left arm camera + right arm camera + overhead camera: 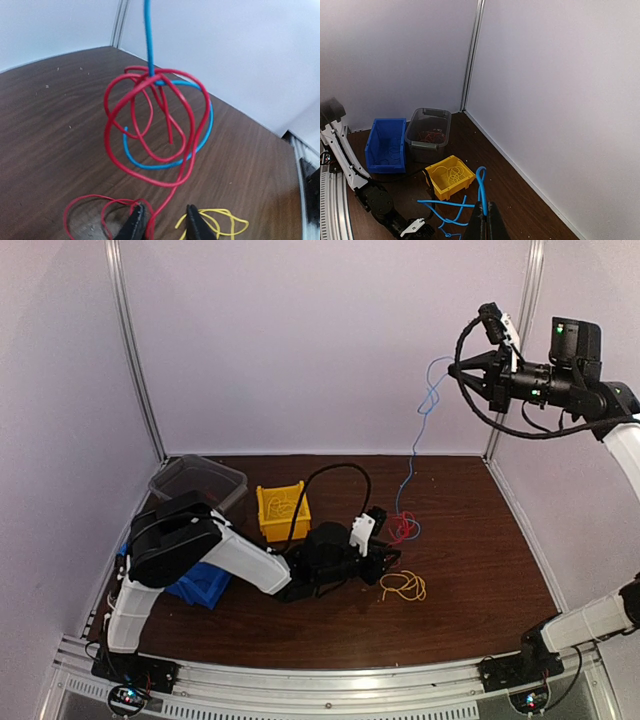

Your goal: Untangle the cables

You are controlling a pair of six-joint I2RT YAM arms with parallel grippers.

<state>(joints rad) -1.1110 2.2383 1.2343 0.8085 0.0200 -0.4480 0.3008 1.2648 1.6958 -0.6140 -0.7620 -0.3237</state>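
My right gripper (455,370) is raised high at the right, shut on the blue cable (412,455). The pinched loop (481,185) shows just above its jaws (484,207). The blue cable (148,35) hangs down and threads through a lifted knot of red cable (164,203) loops. The red cable's lower end (403,528) rests on the table. My left gripper (165,226) is low over the table (480,540), jaws apart. A red strand runs between them, close to the left finger (135,225). A yellow cable (225,220) lies loose to the right of them.
Behind my left arm stands a yellow bin (285,530) holding pale yellow wire. A clear grey container (200,462) with reddish wire is at the back left, and a blue bin (205,588) lies under the left arm. White walls close in the back and sides.
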